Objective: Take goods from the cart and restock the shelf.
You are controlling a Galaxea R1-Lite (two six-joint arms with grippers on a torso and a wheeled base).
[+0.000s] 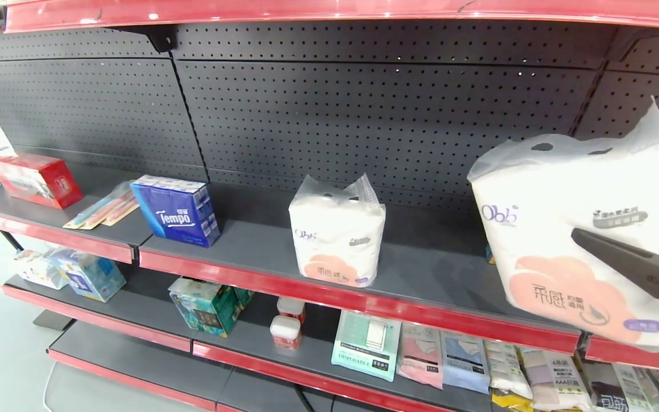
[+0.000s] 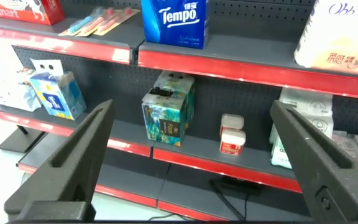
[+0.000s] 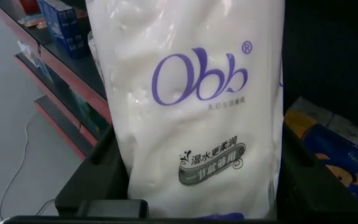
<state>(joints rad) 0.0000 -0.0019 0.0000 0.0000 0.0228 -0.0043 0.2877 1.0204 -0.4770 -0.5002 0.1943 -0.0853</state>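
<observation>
**Soft pack in my right pincer, at the shelf's right end**

The pack of tissue rolls (image 1: 581,240) hangs in the air before the right end of the shelf (image 1: 432,257), its lower part over the red front edge. My right pincer (image 3: 197,186) is clamped on it, one finger on each broad side at about mid-height.

I judge it light and soft. The rolls give under pressure, and the plastic wrap looks smooth enough to slide if I squeeze too little. The mid-body grip suits it, since the thin handle flap on top would likely stretch or tear.

A matching pack (image 1: 336,232) stands upright on the same board, well apart, with bare board between the two. Farther left sits a blue tissue box (image 1: 178,209).

My left pincer (image 2: 191,168) is spread wide and carries nothing, facing the lower shelves.
</observation>
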